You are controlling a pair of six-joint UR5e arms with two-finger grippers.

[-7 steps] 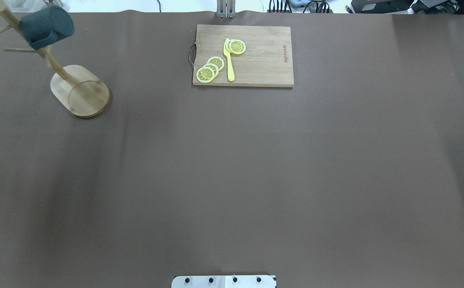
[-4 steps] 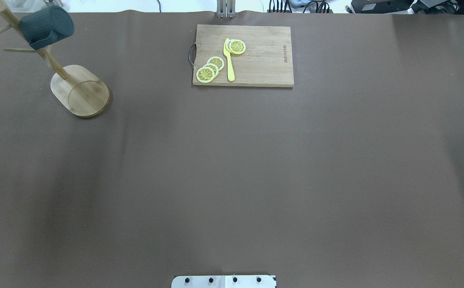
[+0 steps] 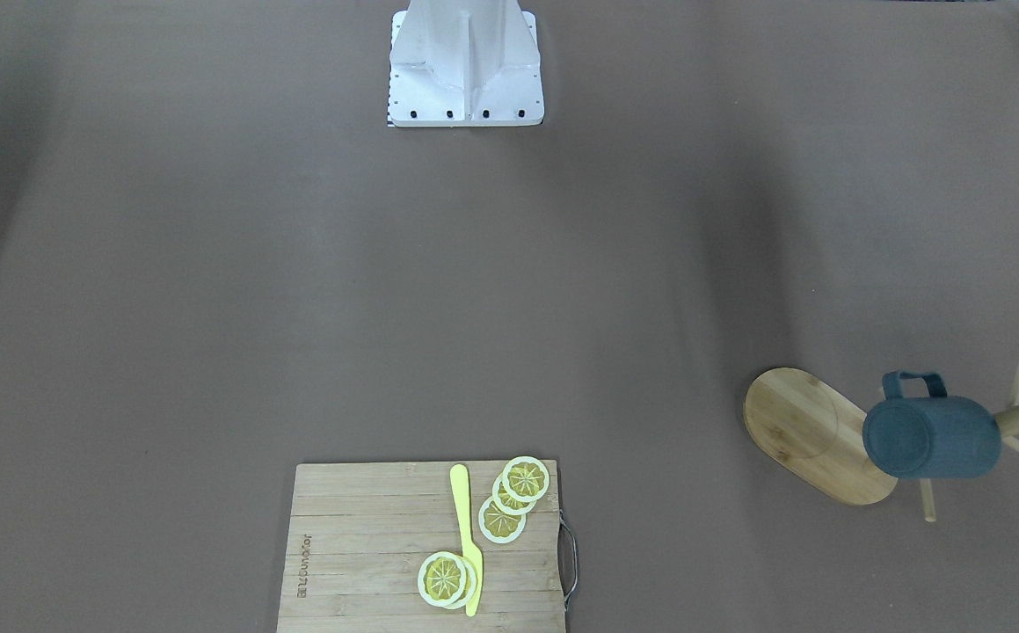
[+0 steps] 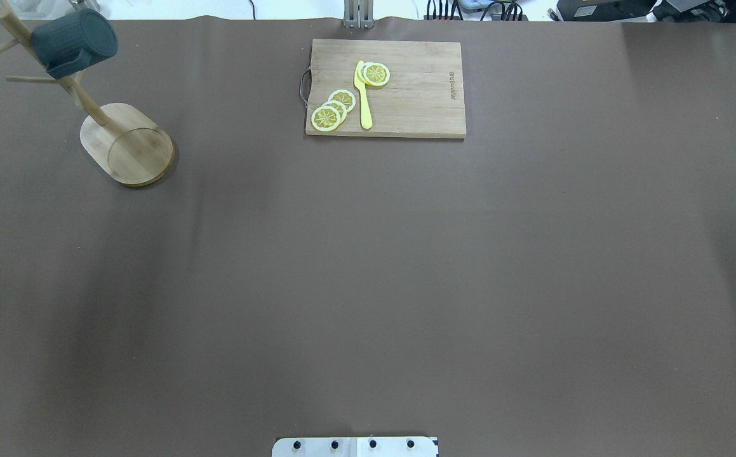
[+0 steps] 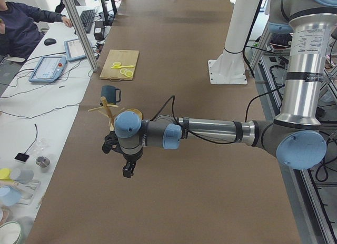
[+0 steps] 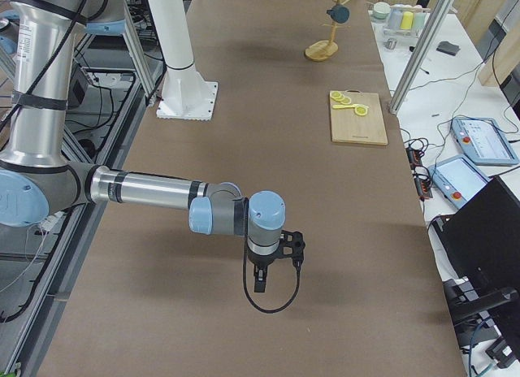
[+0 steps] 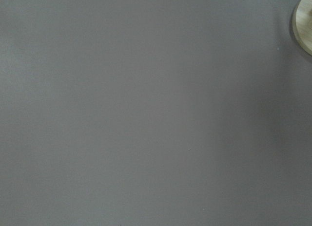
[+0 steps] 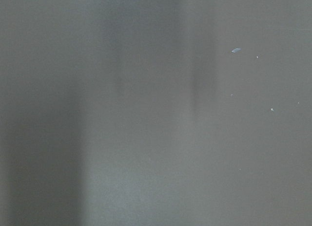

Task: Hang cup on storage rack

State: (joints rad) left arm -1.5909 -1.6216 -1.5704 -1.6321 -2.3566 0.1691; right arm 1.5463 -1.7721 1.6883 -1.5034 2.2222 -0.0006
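Observation:
The dark blue-grey cup point(image 4: 74, 41) hangs with its mouth over a peg of the bamboo storage rack point(image 4: 127, 145) at the table's far left; no gripper touches it. Both also show in the front-facing view, cup point(image 3: 931, 437) and rack base point(image 3: 804, 431). My left gripper point(image 5: 126, 170) hangs over bare table short of the rack, seen only in the exterior left view, so I cannot tell if it is open. My right gripper point(image 6: 258, 281) hangs over bare table far from the rack, seen only in the exterior right view; its state is unclear too. The left wrist view catches only the rack base's edge point(image 7: 304, 19).
A rectangular wooden cutting board point(image 4: 406, 95) with lemon slices point(image 4: 333, 108) and a yellow knife point(image 4: 363, 95) lies at the far middle. The robot's white base point(image 3: 465, 61) stands at the near edge. An operator's desk with devices runs along the far side.

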